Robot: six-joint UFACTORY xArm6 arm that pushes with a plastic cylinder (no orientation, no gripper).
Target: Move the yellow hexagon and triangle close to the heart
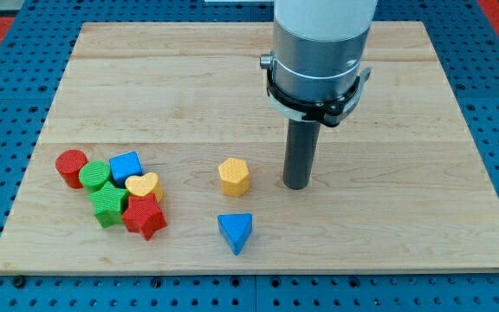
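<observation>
My tip (297,184) stands just right of the yellow hexagon (234,176), not touching, holding nothing. Blue triangle (235,231) lies below it. Yellow heart (143,185) sits leftward among clustered blocks on the tabletop (163,87).

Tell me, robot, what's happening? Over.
My tip right of yellow hexagon block, not touching. Blue triangle block below it. Yellow heart block left, in cluster. Path clear.
</observation>
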